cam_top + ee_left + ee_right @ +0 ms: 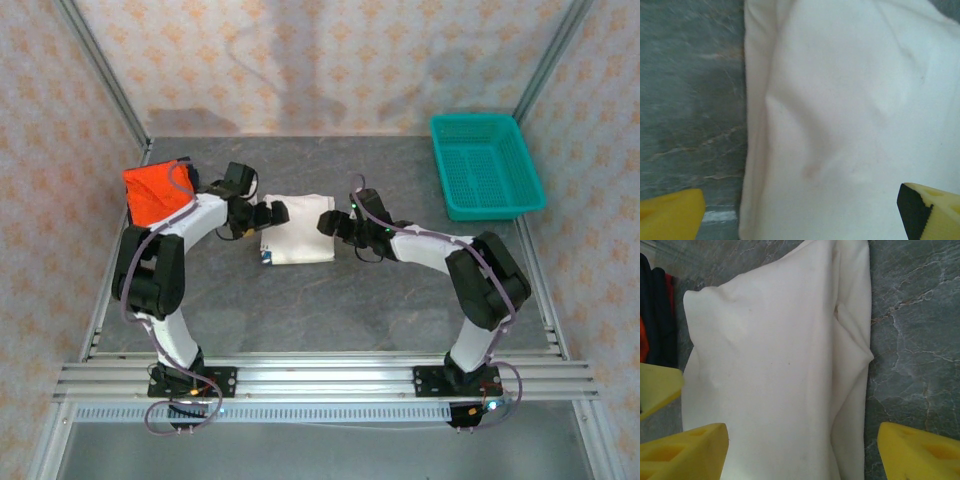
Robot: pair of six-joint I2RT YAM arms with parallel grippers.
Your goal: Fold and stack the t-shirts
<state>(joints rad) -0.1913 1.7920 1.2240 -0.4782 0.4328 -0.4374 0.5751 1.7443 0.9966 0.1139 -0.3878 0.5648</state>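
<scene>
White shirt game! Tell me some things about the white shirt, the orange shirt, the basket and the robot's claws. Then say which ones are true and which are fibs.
1. The white t-shirt lies folded on the table, between the left gripper and the right gripper. True.
2. The orange t-shirt is inside the teal basket. False: it lies on the table at the far left, and the basket stands at the far right.
3. Both grippers have their jaws open. True.
4. The right gripper holds the white t-shirt up in the air. False: the shirt lies on the table and nothing grips it.
</scene>
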